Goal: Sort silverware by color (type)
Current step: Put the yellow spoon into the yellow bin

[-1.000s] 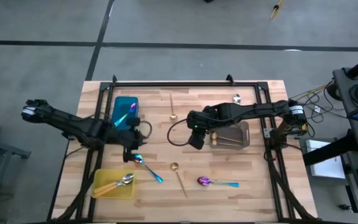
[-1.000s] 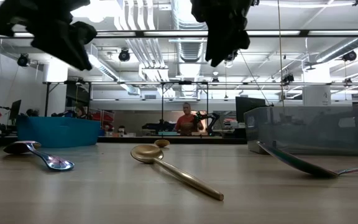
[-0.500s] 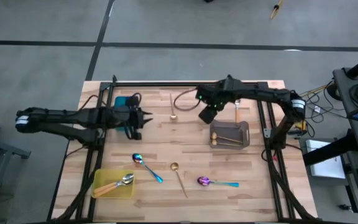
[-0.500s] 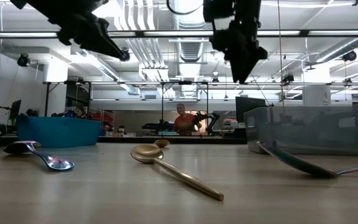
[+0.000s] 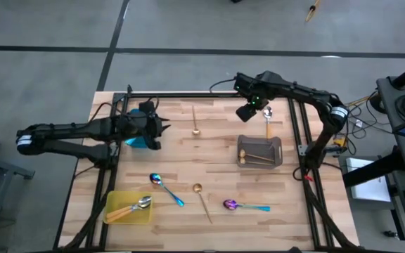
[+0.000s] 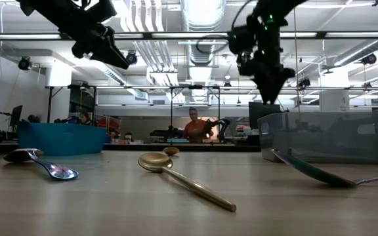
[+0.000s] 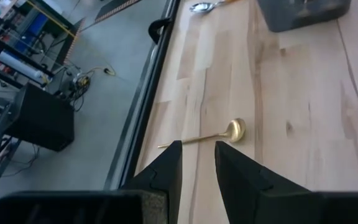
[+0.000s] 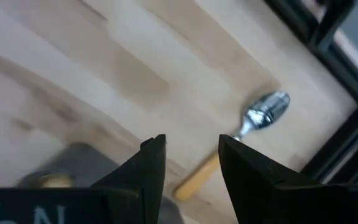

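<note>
My right gripper (image 5: pixel 245 112) (image 8: pixel 191 144) hangs open and empty above the table's far right part. Beyond its fingers a silver spoon with an orange handle (image 8: pixel 253 124) (image 5: pixel 267 121) lies flat on the wood. My left gripper (image 5: pixel 160 130) (image 7: pixel 197 148) stands nearly closed and empty at the right rim of the teal tray (image 5: pixel 138 119), pointing at a gold spoon (image 7: pixel 215 132) (image 5: pixel 195 121). A blue spoon (image 5: pixel 166 188), another gold spoon (image 5: pixel 202 200) and a purple spoon with a teal handle (image 5: pixel 245 206) lie near the front.
The grey tray (image 5: pixel 260 152) at the right holds gold spoons. The yellow tray (image 5: pixel 127 209) at the front left holds orange-handled spoons. A black frame rail (image 5: pixel 209 94) runs along the far edge, and others run down both sides. Bare wood shows in the table's middle.
My right gripper has swung from beside the grey tray's left end toward the far right, to beside the orange-handled spoon, turning as it went. My left gripper has moved from near the blue spoon toward the far edge and a little up, to the teal tray. No spoon has moved.
</note>
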{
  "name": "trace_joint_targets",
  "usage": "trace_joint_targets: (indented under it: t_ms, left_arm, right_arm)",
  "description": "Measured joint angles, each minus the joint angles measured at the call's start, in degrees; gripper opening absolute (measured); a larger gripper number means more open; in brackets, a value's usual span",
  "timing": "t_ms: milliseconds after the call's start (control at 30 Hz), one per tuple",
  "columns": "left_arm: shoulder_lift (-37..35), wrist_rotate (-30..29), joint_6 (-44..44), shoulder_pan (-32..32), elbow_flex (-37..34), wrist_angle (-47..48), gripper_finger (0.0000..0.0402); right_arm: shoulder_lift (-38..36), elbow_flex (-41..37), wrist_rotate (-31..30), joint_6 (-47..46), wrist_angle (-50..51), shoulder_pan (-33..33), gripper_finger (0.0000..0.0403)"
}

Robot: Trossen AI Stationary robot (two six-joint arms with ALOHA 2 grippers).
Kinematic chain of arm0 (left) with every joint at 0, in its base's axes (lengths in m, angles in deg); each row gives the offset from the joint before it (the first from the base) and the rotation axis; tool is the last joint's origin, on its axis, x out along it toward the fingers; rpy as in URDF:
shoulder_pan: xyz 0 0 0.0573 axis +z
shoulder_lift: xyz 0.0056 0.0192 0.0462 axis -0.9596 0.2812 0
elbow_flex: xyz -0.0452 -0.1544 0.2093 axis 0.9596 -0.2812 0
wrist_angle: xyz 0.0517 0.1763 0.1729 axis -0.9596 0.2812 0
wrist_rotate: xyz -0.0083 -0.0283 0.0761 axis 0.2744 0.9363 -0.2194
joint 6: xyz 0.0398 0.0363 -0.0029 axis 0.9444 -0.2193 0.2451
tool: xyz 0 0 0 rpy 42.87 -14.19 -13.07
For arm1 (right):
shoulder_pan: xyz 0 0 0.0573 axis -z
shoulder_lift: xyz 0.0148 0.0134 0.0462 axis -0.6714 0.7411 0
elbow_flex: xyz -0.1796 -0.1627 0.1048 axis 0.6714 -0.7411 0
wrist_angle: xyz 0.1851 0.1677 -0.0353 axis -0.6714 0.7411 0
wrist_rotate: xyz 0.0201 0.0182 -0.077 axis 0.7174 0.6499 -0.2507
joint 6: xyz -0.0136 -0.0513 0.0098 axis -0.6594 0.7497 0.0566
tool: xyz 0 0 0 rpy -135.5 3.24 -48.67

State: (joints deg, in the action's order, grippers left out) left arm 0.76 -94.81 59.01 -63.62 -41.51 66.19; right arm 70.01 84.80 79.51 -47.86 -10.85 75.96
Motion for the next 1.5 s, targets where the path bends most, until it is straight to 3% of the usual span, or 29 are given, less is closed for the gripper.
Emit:
trace_joint_targets:
  t_ms: [467, 633, 867, 1200, 1333, 1500]
  left_arm:
    - [0.0, 0.0, 0.0, 0.0, -0.1, 0.1, 0.0077]
    - [0.0, -0.1, -0.1, 0.0, -0.1, 0.1, 0.0077]
    - [0.1, -0.2, -0.1, 0.0, -0.1, 0.1, 0.0077]
    - [0.1, -0.2, -0.4, 0.0, -0.1, 0.1, 0.0077]
    - [0.1, -0.2, -0.7, 0.0, -0.1, 0.1, 0.0077]
    - [0.1, -0.2, -2.9, 0.0, -0.1, -0.2, 0.0077]
  right_arm:
    - [0.0, -16.2, 1.1, -2.5, -7.4, 12.8, 0.0140]
    - [0.0, -20.8, 1.1, -2.6, -9.0, 16.2, 0.0158]
    - [0.0, -25.8, 1.8, -3.0, -15.2, 17.1, 0.0184]
    - [0.5, -30.9, 6.3, -4.3, -25.8, 17.0, 0.0182]
    - [0.2, -32.6, 6.0, -5.1, -28.4, 17.0, 0.0165]
    - [0.2, -33.1, 5.3, -5.7, -29.4, 17.0, 0.0103]
